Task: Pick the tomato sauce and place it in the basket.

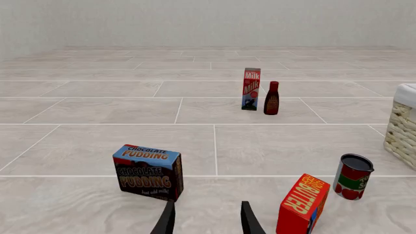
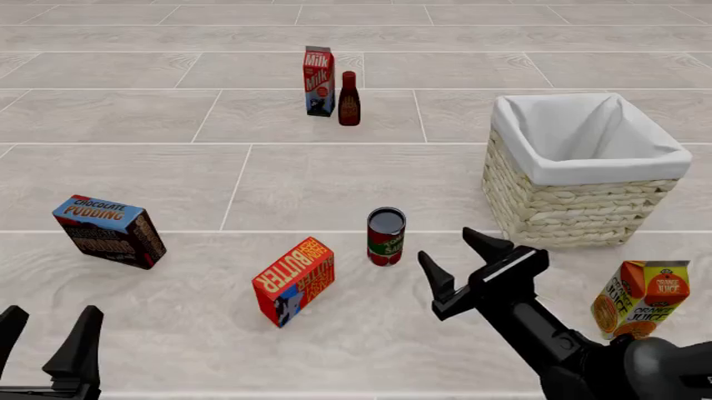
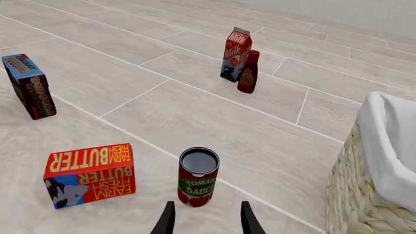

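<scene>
The tomato sauce [image 2: 386,237] is a small upright can with a red-and-green label and a dark top, standing on the tiled surface left of the basket [image 2: 579,212]. The basket is large beige wicker with a white cloth lining. My right gripper [image 2: 453,250] is open and empty, just right of the can and nearer the camera, not touching it. In the right wrist view the can [image 3: 198,178] stands just ahead of the open gripper [image 3: 206,214], with the basket [image 3: 364,200] to the side. My left gripper [image 2: 50,321] is open and empty at the near left. The left wrist view also shows the can [image 1: 353,177].
A red butter box [image 2: 295,279] stands left of the can. A chocolate pudding box [image 2: 109,231] is at the left. A milk carton [image 2: 319,81] and a dark red bottle [image 2: 349,98] stand at the back. An orange juice carton [image 2: 642,298] sits near the right arm.
</scene>
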`<state>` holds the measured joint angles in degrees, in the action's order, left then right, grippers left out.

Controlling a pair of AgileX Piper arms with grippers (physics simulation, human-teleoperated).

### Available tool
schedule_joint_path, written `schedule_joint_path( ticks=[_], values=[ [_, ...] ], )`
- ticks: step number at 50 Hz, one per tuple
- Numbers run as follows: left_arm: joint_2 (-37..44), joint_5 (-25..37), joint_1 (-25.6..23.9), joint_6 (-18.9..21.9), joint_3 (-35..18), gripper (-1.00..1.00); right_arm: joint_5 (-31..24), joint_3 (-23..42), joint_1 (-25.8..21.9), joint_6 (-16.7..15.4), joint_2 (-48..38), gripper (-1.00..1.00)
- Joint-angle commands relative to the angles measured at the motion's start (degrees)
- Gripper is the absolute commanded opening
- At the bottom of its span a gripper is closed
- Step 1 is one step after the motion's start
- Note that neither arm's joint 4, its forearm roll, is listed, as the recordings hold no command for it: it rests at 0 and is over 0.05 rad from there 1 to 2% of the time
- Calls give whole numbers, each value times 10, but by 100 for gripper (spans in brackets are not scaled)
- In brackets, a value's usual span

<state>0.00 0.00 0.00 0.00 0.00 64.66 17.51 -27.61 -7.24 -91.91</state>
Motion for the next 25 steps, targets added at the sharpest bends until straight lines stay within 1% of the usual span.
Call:
schedule_joint_path(
  ticks=[1,25],
  values=[
    [0,0,0,0,0,100,1,16,-3,-2,-22,100],
    [0,0,0,0,0,100,7,48,-4,-2,-73,100]
  ],
)
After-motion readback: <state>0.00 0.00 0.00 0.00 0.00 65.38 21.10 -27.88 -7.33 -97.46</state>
